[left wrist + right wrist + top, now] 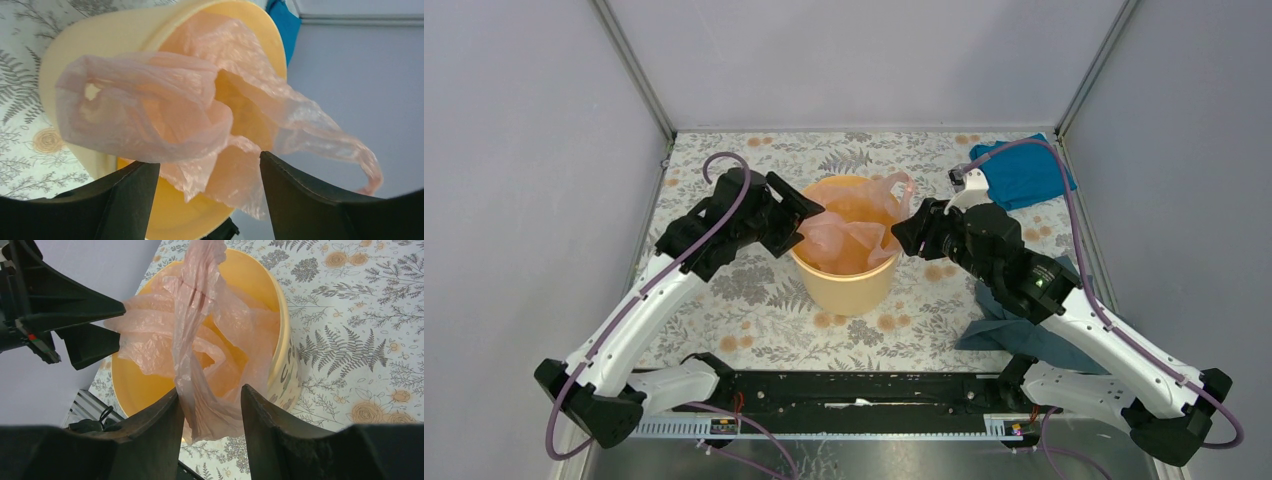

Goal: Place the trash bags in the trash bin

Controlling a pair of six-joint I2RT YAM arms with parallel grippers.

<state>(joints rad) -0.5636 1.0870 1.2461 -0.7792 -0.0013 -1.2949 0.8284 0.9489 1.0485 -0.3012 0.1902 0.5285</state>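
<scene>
One flowered tabletop (744,300) carries the yellow-orange trash bin (844,288) at its middle. The pale-pink trash bag (849,238) lies draped across the bin's mouth, partly inside. The left claw (210,200) stands wide at the left rim, with bag film in its gap. The right claw (210,425) is narrower, with a bag strand running through it; whether it grips, I cannot tell.

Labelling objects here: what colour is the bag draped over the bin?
The bag is translucent pale pink; the left wrist view shows it best.
</scene>
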